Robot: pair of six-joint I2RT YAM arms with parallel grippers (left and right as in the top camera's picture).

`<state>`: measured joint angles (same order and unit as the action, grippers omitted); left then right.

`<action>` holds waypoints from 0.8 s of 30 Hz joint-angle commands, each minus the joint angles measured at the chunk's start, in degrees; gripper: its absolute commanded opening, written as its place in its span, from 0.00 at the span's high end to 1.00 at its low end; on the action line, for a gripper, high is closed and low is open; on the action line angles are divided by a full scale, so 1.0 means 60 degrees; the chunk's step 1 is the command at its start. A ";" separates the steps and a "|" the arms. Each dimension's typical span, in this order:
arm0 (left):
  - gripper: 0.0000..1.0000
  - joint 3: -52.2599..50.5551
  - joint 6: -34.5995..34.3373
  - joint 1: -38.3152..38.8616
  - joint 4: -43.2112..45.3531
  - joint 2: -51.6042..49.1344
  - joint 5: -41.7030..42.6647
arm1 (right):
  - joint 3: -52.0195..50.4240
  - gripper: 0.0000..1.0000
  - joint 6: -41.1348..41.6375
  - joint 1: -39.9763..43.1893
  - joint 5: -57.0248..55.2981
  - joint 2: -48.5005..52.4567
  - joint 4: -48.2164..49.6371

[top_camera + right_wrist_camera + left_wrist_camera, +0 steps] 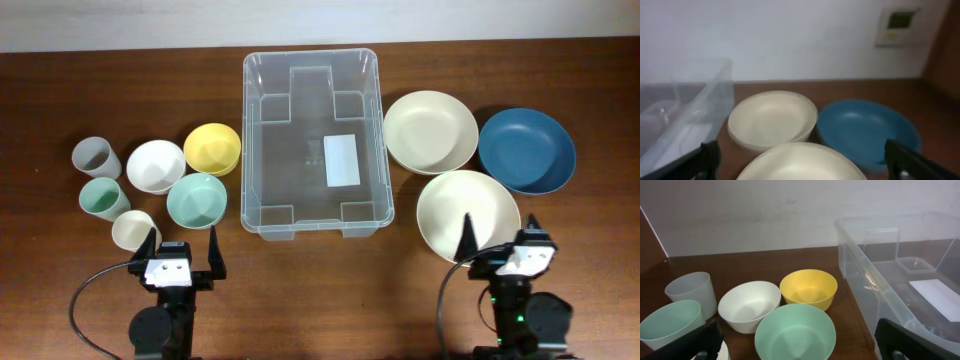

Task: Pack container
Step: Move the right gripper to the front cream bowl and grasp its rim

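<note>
The container (300, 150) sat empty on the worktop (60, 80), bowls (197, 200) and cups (96, 157) at its 9 o'clock, plates (431, 131) at 3, likely so each arm had its own pile. My left gripper (182, 241) and right gripper (500, 234) hung wide, holding nothing.

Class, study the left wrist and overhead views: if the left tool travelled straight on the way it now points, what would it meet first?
Most likely the back wall, passing above the mint green bowl, dead ahead of the open left tool; the yellow bowl sits behind it. Height is hard to judge.
</note>
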<state>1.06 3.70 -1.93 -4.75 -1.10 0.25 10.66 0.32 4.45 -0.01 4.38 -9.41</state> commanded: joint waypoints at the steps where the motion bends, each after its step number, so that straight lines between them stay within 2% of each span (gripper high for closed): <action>1: 0.01 -0.0080 0.0153 0.0029 0.0011 0.0073 0.0073 | 0.2109 0.01 -0.0062 0.0138 -0.0616 0.1501 -0.0397; 5: 0.00 -0.0080 0.0153 0.0029 0.0011 0.0073 0.0076 | 0.4426 0.01 -0.0313 0.0528 -0.0459 0.3847 -0.1060; 8: 0.00 -0.0080 0.0153 0.0029 0.0011 0.0073 0.0073 | 0.6473 0.01 -0.0288 0.0772 0.0900 0.5890 -0.1843; 12: 0.00 -0.0080 0.0153 0.0029 0.0011 0.0073 0.0073 | 0.8058 0.01 -0.0295 0.0761 0.1934 0.7453 -0.3588; 24: 0.00 -0.0080 0.0153 0.0029 0.0011 0.0073 0.0073 | 0.8109 0.01 -0.0280 0.0772 0.1712 0.9296 -0.4652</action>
<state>1.02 3.70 -1.93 -4.84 -1.13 0.25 58.02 -1.37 8.82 10.55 58.35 -36.51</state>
